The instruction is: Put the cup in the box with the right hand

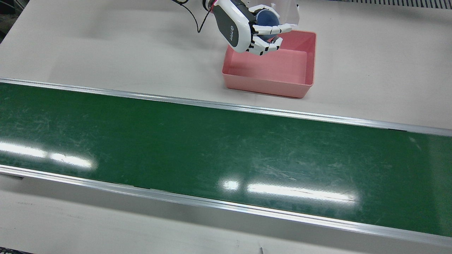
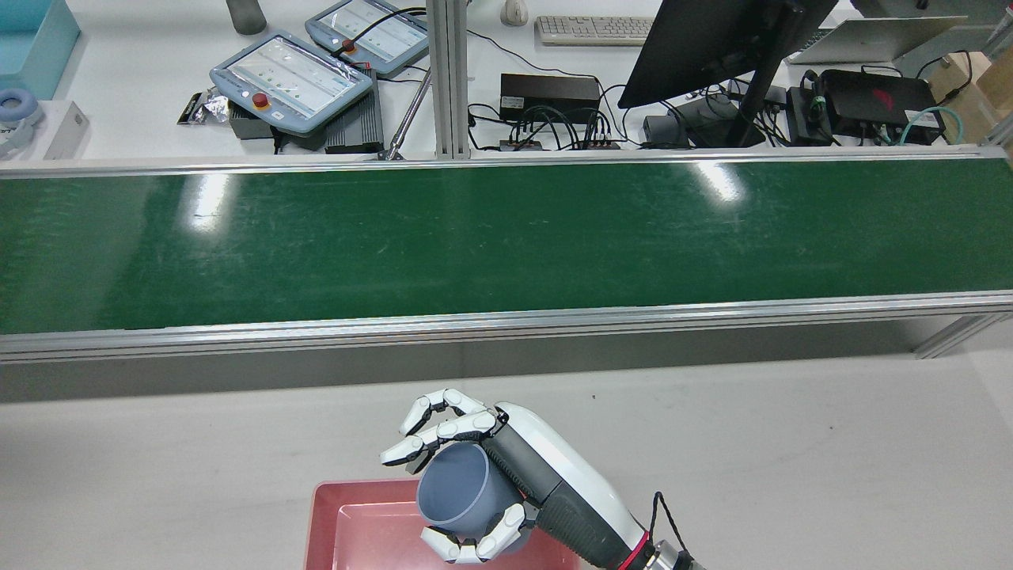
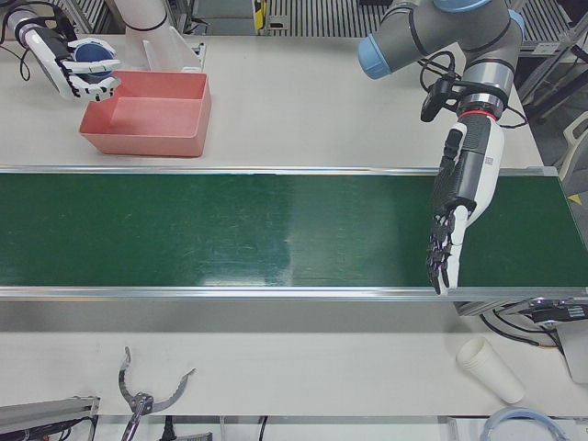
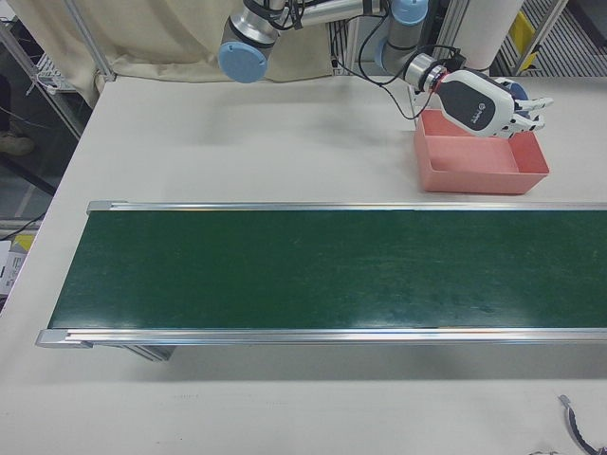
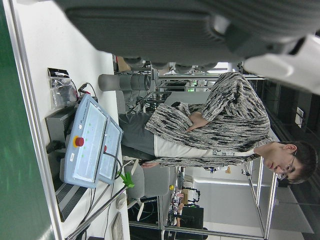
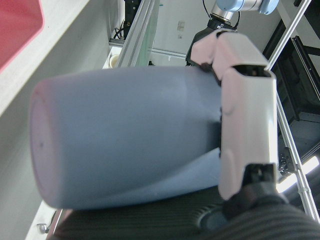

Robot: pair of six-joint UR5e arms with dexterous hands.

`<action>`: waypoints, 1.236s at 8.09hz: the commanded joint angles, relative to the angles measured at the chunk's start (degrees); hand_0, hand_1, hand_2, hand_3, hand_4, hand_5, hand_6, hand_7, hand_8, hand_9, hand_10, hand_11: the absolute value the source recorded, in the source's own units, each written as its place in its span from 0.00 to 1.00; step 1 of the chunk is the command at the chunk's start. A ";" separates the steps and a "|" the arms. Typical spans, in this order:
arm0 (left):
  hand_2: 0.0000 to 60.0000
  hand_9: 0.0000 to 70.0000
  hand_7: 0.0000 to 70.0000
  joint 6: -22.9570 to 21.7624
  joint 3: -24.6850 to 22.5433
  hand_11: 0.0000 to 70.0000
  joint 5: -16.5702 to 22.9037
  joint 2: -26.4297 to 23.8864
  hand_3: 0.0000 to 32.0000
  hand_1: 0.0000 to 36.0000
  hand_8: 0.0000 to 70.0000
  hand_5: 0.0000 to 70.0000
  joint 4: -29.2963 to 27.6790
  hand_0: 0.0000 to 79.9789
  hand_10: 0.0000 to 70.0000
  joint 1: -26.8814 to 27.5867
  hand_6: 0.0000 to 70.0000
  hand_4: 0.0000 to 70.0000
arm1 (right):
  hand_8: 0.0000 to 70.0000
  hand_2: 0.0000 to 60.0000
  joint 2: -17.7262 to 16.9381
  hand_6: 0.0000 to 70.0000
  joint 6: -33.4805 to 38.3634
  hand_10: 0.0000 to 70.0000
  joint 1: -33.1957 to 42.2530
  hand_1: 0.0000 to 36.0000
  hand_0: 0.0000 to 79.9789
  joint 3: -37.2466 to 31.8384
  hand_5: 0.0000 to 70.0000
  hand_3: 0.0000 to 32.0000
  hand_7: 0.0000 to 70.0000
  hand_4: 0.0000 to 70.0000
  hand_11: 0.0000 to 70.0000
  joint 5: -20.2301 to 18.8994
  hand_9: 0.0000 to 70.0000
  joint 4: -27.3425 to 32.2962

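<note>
My right hand [image 2: 506,467] is shut on a grey-blue cup [image 2: 463,491] and holds it above the pink box [image 2: 348,526]. In the front view the hand [image 1: 243,26] and cup [image 1: 267,19] hang over the box's [image 1: 272,76] far left corner. The right hand view shows the cup [image 6: 125,135] close up, on its side, with fingers [image 6: 247,120] wrapped round it. The box's inside is bare. My left hand [image 3: 457,207] is open, fingers straight and nearly level, over the far end of the green belt [image 3: 230,230].
The green conveyor belt [image 1: 212,155] runs across the table in front of the box. A stack of paper cups [image 3: 491,367] and metal tongs [image 3: 142,395] lie on the operators' side. Teach pendants [image 2: 293,75] and a monitor [image 2: 712,39] stand beyond the belt.
</note>
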 commanded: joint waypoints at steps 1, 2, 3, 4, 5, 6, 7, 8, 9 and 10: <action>0.00 0.00 0.00 0.00 0.01 0.00 0.00 0.00 0.00 0.00 0.00 0.00 0.00 0.00 0.00 0.00 0.00 0.00 | 0.06 0.00 -0.19 0.04 1.89 0.01 -0.01 0.74 1.00 -0.14 0.14 0.21 0.08 0.00 0.07 -1.28 0.07 0.04; 0.00 0.00 0.00 0.00 0.01 0.00 0.00 0.00 0.00 0.00 0.00 0.00 0.00 0.00 0.00 0.00 0.00 0.00 | 0.08 0.00 -0.19 0.04 2.07 0.03 0.08 0.75 1.00 -0.22 0.15 0.28 0.11 0.00 0.09 -1.36 0.09 0.04; 0.00 0.00 0.00 0.00 0.01 0.00 0.00 0.00 0.00 0.00 0.00 0.00 0.00 0.00 0.00 -0.08 0.00 0.00 | 0.08 0.00 -0.27 0.04 2.59 0.04 0.34 0.79 1.00 -0.14 0.15 0.35 0.12 0.00 0.10 -1.45 0.10 0.04; 0.00 0.00 0.00 0.00 0.01 0.00 -0.09 0.00 0.00 0.00 0.00 0.00 0.00 0.00 0.00 0.00 0.00 0.00 | 0.09 0.00 -0.19 0.04 3.21 0.03 0.95 0.85 0.97 -0.22 0.15 0.51 0.14 0.00 0.10 -2.58 0.11 0.04; 0.00 0.00 0.00 0.00 0.01 0.00 0.00 0.00 0.00 0.00 0.00 0.00 0.00 0.00 0.00 -0.08 0.00 0.00 | 0.09 0.00 -0.10 0.04 3.39 0.03 1.56 0.85 0.89 -0.14 0.15 0.59 0.15 0.00 0.09 -2.68 0.12 0.04; 0.00 0.00 0.00 0.00 0.01 0.00 0.00 0.00 0.00 0.00 0.00 0.00 0.00 0.00 0.00 0.00 0.00 0.00 | 0.10 0.24 -0.10 0.04 3.39 0.03 1.83 0.89 0.78 -0.14 0.15 0.61 0.16 0.00 0.10 -2.68 0.13 0.04; 0.00 0.00 0.00 0.00 0.01 0.00 0.00 0.00 0.00 0.00 0.00 0.00 0.00 0.00 0.00 0.00 0.00 0.00 | 0.11 0.46 -0.80 0.05 5.39 0.04 4.36 0.96 0.78 -0.05 0.15 0.52 0.18 0.00 0.11 -3.12 0.14 -0.04; 0.00 0.00 0.00 0.00 -0.08 0.00 -0.09 0.00 0.00 0.00 0.00 0.00 0.00 0.00 0.00 0.00 0.00 0.00 | 0.11 0.38 -3.93 0.05 11.33 0.04 9.69 0.94 0.78 0.21 0.15 0.49 0.20 0.00 0.11 -4.43 0.15 -0.22; 0.00 0.00 0.00 0.00 -0.08 0.00 0.00 0.00 0.00 0.00 0.00 0.00 0.00 0.00 0.00 -0.08 0.00 0.00 | 0.12 0.00 -7.45 0.05 17.57 0.04 15.40 0.84 0.87 0.30 0.15 0.49 0.22 0.00 0.10 -6.70 0.16 -0.66; 0.00 0.00 0.00 0.00 -0.08 0.00 0.00 0.00 0.00 0.00 0.00 0.00 0.00 0.00 0.00 0.00 0.00 0.00 | 0.13 0.06 -10.61 0.06 23.37 0.04 23.11 0.91 0.95 0.13 0.16 0.47 0.24 0.00 0.10 -9.08 0.17 -0.75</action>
